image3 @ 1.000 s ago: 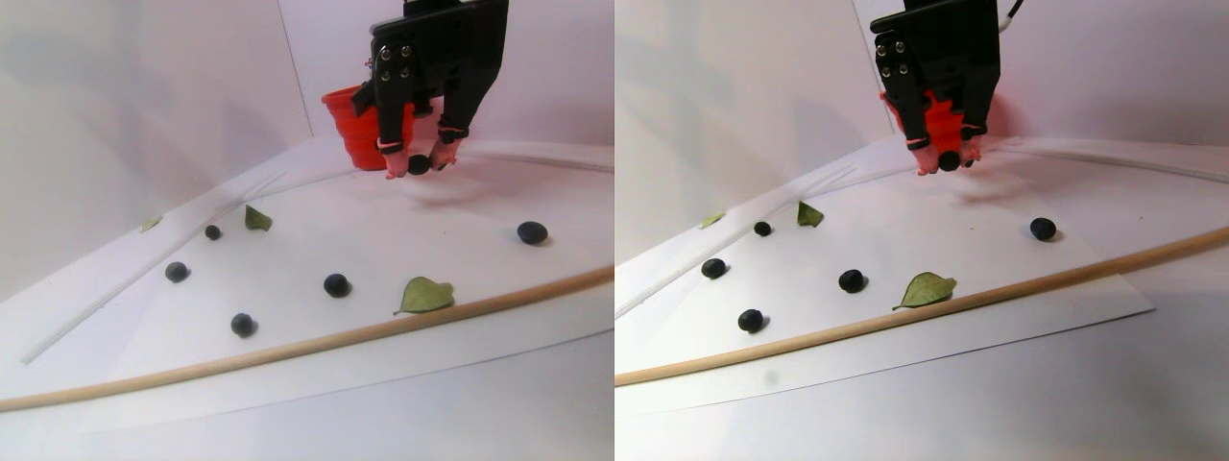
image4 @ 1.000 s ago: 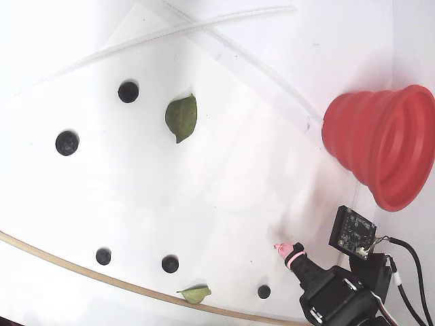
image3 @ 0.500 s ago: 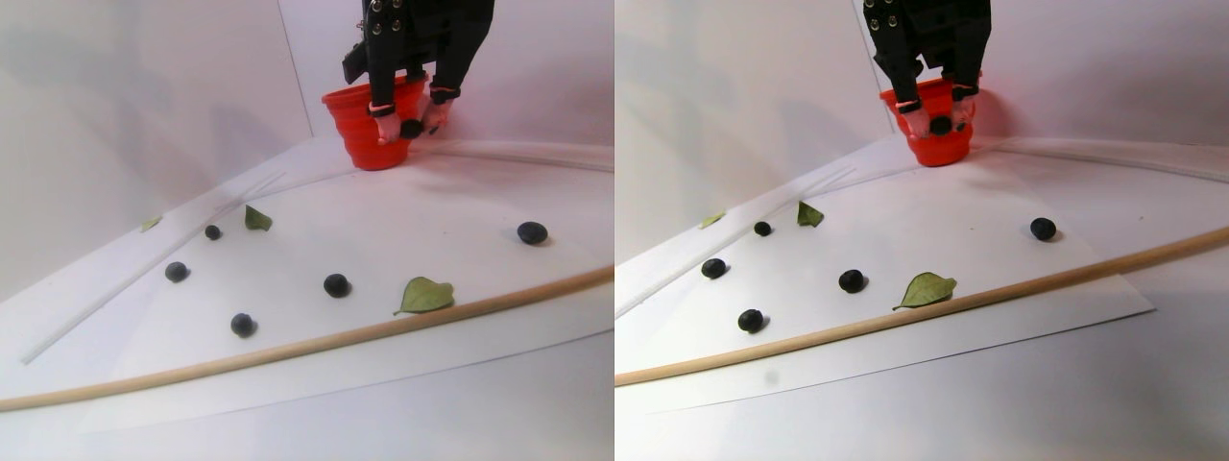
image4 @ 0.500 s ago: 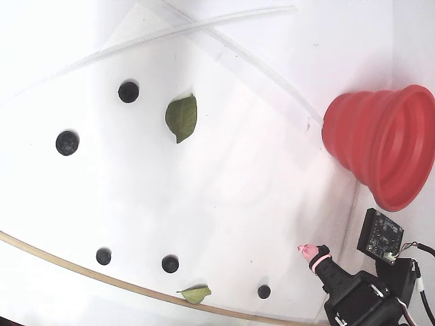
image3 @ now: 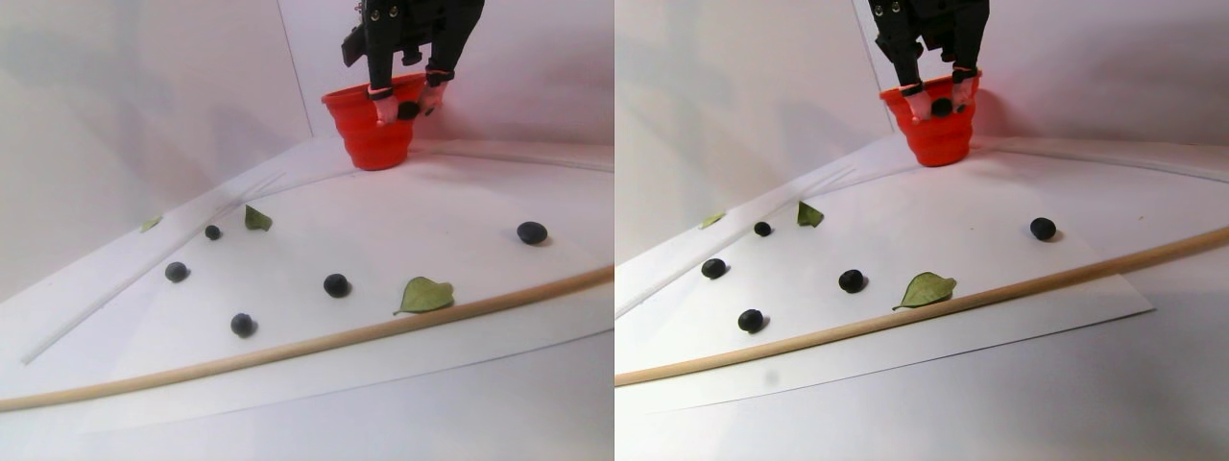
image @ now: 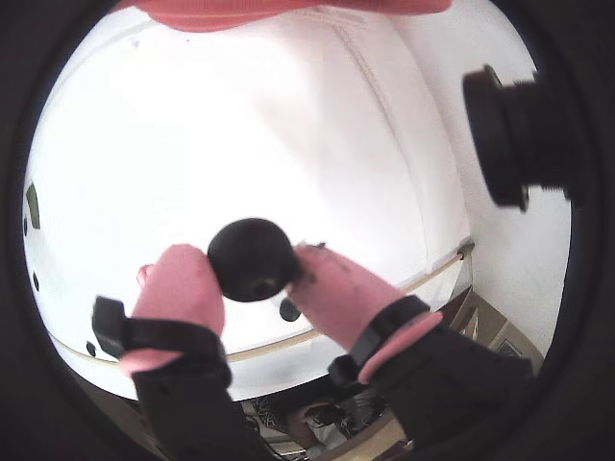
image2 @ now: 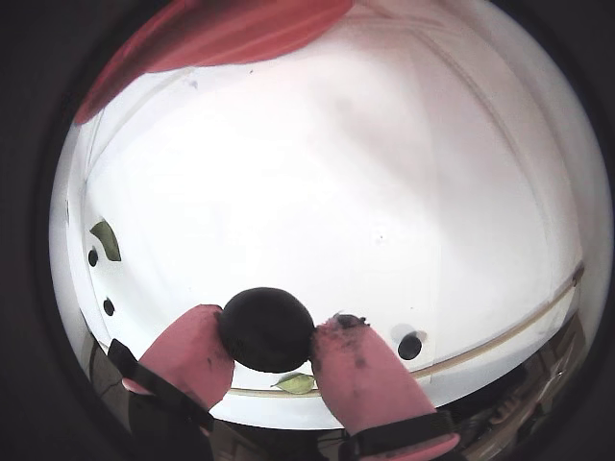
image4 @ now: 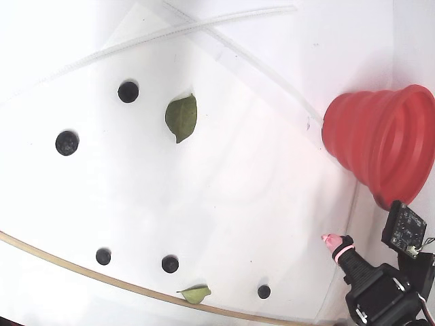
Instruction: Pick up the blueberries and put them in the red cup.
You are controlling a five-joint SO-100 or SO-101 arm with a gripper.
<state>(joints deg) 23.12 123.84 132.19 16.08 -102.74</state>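
My gripper (image: 253, 264) is shut on one dark blueberry (image: 252, 259), pinched between its pink fingertips (image2: 189, 344). In the stereo pair view the gripper (image3: 408, 109) hangs in the air in front of the red cup's rim, the berry (image3: 410, 110) still in it. The red cup (image3: 370, 139) stands upright at the back of the table by the wall. In the fixed view it (image4: 380, 142) is at the right edge, with one pink fingertip (image4: 331, 239) just below it. Several loose blueberries (image3: 336, 284) (image4: 66, 142) lie on the white sheet.
Two green leaves (image3: 423, 295) (image3: 256, 219) lie among the berries. A long thin wooden stick (image3: 288, 348) runs along the sheet's front edge. A clear tube (image4: 204, 27) lies at the sheet's far side. White walls stand close behind the cup.
The gripper has risen and moved back from over the sheet to the cup's rim, carrying the blueberry. The loose berries and leaves have not moved.
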